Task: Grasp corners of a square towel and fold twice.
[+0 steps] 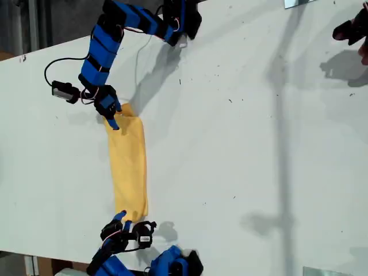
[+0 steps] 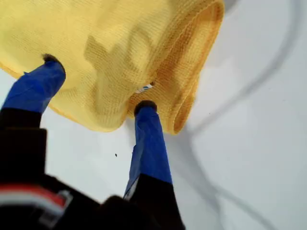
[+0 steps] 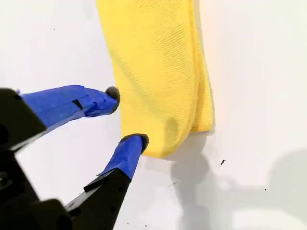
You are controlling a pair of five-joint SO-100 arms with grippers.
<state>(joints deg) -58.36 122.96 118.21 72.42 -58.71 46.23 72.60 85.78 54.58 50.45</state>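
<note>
The yellow-orange square towel [image 1: 129, 164] lies folded into a long narrow strip on the white table [image 1: 241, 144], running from the far side to the near side at the exterior view's left. My first gripper [image 1: 112, 118] [image 2: 96, 84] is at the strip's far end, open, with its blue fingertips [image 2: 145, 108] spread wide against the bunched towel [image 2: 120, 52] beside a small white tag [image 2: 144, 88]. My second gripper [image 1: 121, 218] [image 3: 127, 116] is open at the near end, one fingertip [image 3: 139, 140] touching the rounded corner [image 3: 160, 143] of the towel [image 3: 153, 62].
A person's dark-gloved hand [image 1: 353, 31] shows at the exterior view's upper right edge. Both arm bases [image 1: 178, 20] [image 1: 175, 261] stand at the table's far and near edges. A cable [image 1: 54, 69] loops beside the far arm. Metal plates [image 1: 325, 270] sit at the exterior view's right corners.
</note>
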